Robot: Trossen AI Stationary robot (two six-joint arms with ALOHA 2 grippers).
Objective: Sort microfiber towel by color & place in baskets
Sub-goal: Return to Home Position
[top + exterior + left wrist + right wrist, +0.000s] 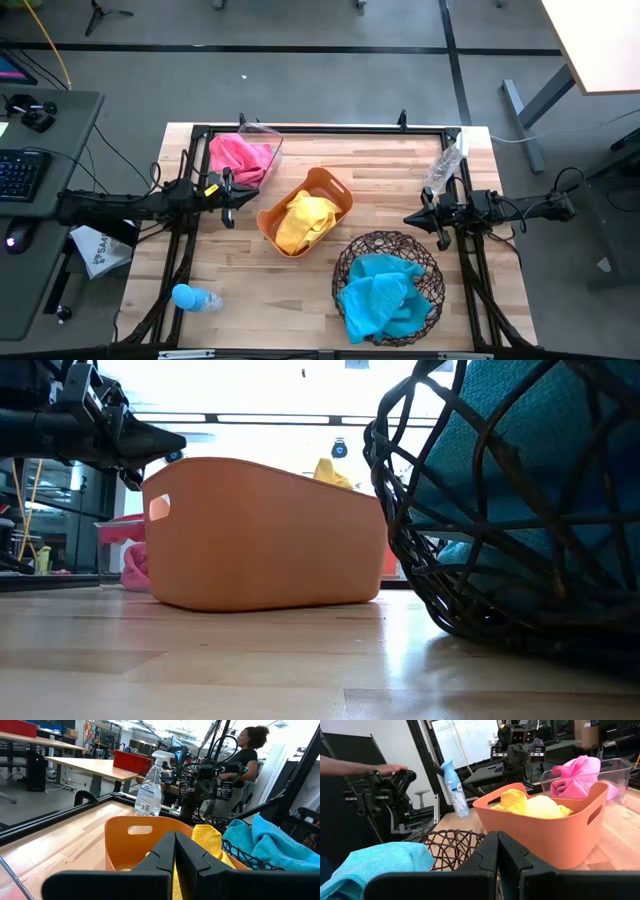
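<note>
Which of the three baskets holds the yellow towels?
The orange tub, standing between the other two. The clear bin holds pink towels, and the round wire basket holds blue towels.

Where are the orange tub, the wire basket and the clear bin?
orange tub (270, 530): low view, on its plain side wall.
wire basket (390, 242): high view, on the bare wires at its far rim.
clear bin (621, 779): right wrist view, on its bare side wall.

Pink towel (238, 155) fills bin (274, 141), yellow towel (305, 222) tub (337, 186), blue towel (380, 295) basket (432, 266).
</note>
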